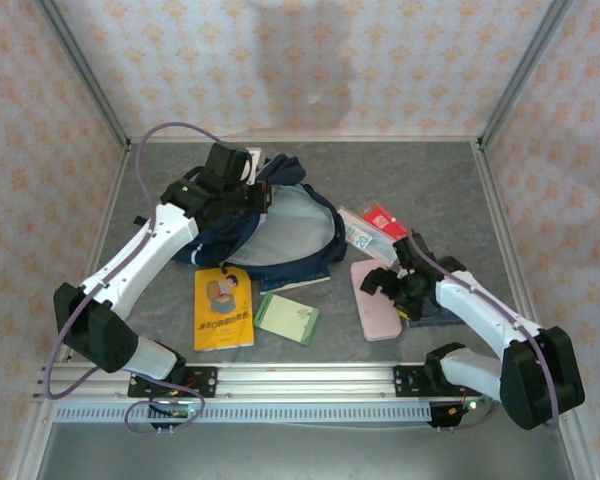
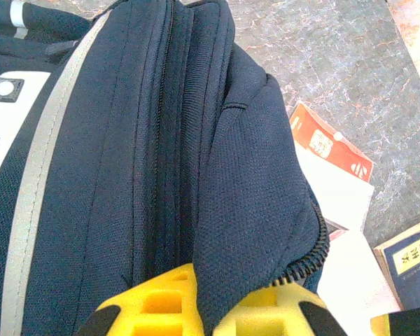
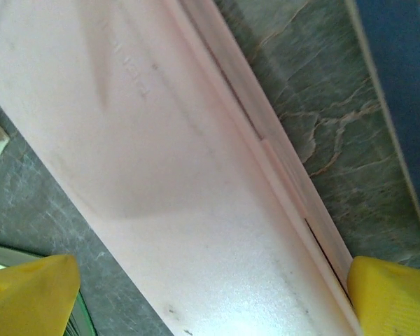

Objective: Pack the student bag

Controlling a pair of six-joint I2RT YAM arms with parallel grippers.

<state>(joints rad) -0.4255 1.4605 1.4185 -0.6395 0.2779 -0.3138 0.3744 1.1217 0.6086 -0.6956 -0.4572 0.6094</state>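
The student bag, navy blue with a light grey lining, lies at the middle left of the table with its mouth held open. My left gripper is shut on a fold of the bag's rim beside the zipper. In the left wrist view that navy fabric runs down between the yellow fingers. My right gripper stands open low over a pink flat case. In the right wrist view the case spans the gap between the two yellow fingertips, one at each long edge.
A yellow book and a green notebook lie in front of the bag. A red-and-white packet lies right of the bag. A dark blue book sits under the right arm. Patterned walls close in the table.
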